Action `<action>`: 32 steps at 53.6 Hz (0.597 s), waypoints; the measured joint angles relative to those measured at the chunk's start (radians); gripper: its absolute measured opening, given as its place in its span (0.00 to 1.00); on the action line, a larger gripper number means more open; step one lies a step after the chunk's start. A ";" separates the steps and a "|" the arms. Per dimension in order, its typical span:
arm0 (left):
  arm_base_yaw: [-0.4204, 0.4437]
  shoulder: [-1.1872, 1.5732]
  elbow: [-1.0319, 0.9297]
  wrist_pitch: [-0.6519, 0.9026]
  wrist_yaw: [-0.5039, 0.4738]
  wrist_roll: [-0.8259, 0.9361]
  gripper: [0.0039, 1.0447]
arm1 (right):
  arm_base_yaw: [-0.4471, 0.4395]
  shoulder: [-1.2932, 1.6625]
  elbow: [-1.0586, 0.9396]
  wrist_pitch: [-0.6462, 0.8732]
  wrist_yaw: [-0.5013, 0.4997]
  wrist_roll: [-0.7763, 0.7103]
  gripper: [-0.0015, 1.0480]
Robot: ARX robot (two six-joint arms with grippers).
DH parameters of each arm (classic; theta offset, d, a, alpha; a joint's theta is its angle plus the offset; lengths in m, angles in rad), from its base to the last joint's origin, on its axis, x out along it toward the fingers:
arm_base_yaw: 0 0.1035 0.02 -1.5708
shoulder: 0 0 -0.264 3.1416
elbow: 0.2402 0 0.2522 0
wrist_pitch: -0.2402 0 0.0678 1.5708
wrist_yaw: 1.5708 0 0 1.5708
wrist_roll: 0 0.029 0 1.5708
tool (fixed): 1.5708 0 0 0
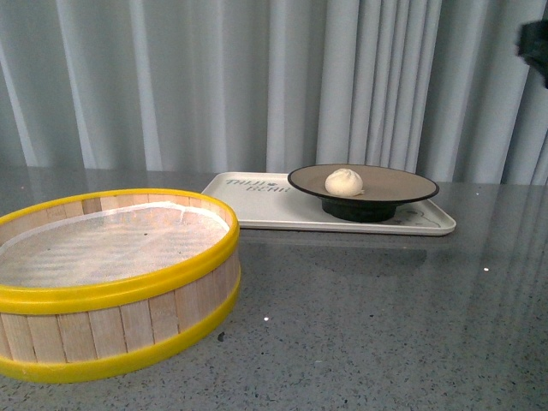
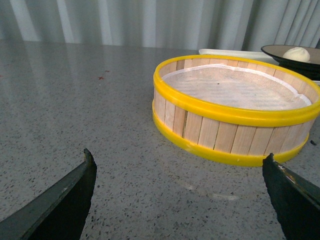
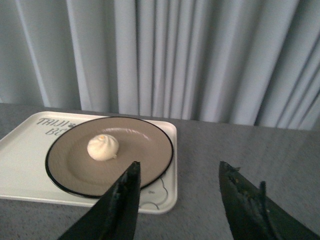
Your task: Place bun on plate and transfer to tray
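Both pairs of dark fingers are standing apart and gripping nothing. On the left gripper (image 2: 177, 195), one fingertip (image 2: 75, 192) and its partner are showing at opposite corners of the left wrist view, spread wide over the speckled grey stone tabletop (image 2: 75, 100), with the round wooden-slat steamer basket with yellow rims (image 2: 235, 115) lying beyond them. On the right gripper (image 3: 177, 200), one finger (image 3: 122, 202) is overlapping the near edge of the plate in the right wrist view, and whether it is touching cannot be told; the other is sitting over bare table.

The small cream-white steamed bun with a pleated top (image 1: 344, 181) is resting on the round shallow plate with a beige inside and glossy black rim (image 1: 402, 184), a little off its middle. That plate is standing on its black foot on the flat rectangular cream-white plastic tray with rounded corners and dark lettering (image 1: 257, 210), toward the tray's right end in the front view.

The steamer basket is sitting near the front left of the table, lined with white paper, well apart from the tray. Pale grey pleated curtains (image 1: 214, 77) are hanging behind the table.
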 joint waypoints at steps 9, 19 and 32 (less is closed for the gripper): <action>0.000 0.000 0.000 0.000 0.001 0.000 0.94 | -0.036 -0.119 -0.231 0.104 -0.017 0.026 0.18; 0.000 0.000 0.000 0.000 0.001 0.000 0.94 | -0.054 -0.219 -0.425 0.174 -0.049 0.030 0.02; 0.000 0.000 0.000 0.000 0.001 0.000 0.94 | -0.129 -0.365 -0.612 0.210 -0.116 0.032 0.02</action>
